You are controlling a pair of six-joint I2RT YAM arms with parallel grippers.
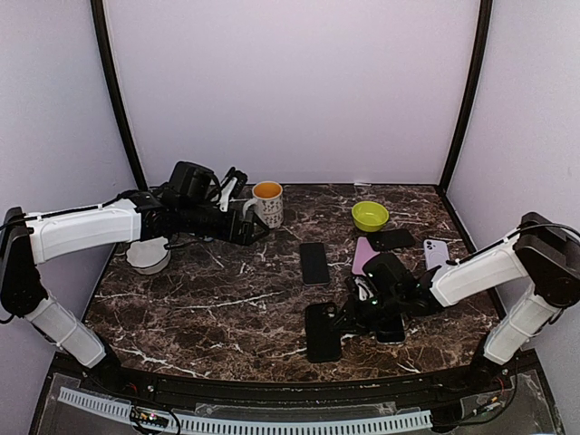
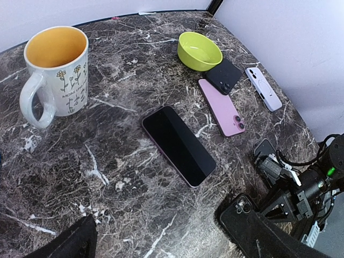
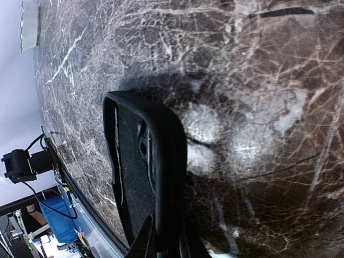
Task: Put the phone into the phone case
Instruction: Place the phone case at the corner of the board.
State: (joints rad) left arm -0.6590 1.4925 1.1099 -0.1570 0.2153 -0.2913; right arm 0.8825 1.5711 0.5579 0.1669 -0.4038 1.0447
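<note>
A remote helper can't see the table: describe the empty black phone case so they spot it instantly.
On the dark marble table, look nearest the front edge, just right of centre. The black phone case sits there. It alone has the right gripper pinching its edge.

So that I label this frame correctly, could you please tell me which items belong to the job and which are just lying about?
Job: black phone; black case, pinched by the right gripper.
Lying about: mug; green bowl; pink phone; dark case; lilac phone; white bowl.
</note>
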